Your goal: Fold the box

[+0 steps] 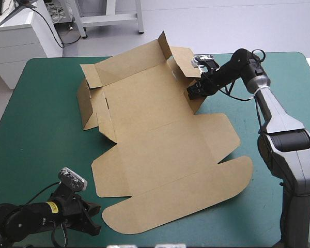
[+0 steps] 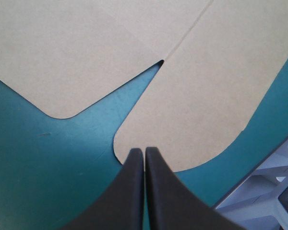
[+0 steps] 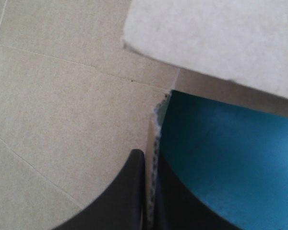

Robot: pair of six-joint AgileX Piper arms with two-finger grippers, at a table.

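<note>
Item: box (image 1: 160,150), brown board sheet, mid-table (image 1: 36,119), mostly flat.
Long axis: runs from table's far edge to near edge, near end skewed slightly to the right.
Far end of box: walls part-raised at far-left corner and along far side; none tucked.
Near end of box: lid (image 1: 196,196) w/ rounded corners, flat on teal-green cover.
R gripper (image 1: 194,92): at box's far-right side, clamped on a raised side panel. Own wrist view confirms this: cut board edge (image 3: 156,134) pinched between the black fingers of the gripper (image 3: 150,155), box floor (image 3: 62,105) beside it.
L gripper (image 1: 90,219): off box's near-left corner. Fingers pressed together, nothing between. In its wrist view the tips (image 2: 144,149) point at the lid's rounded corner (image 2: 206,96), at or just short of its edge; contact not confirmed.
Key relation: work is at the far-right panel, already in R's grip. L is at the opposite end of the long axis, well apart from that panel, w/ lid directly ahead of its tips.
Step (judged): standing up the far-right wall; early stage, most creases unfolded.
Next move needs (judged): R to swing panel inward over box floor. L is best placed to pin the lid end.
Risk (judged): sheet unpinned, so a pull at the far end may drag or pivot the whole box.
</note>
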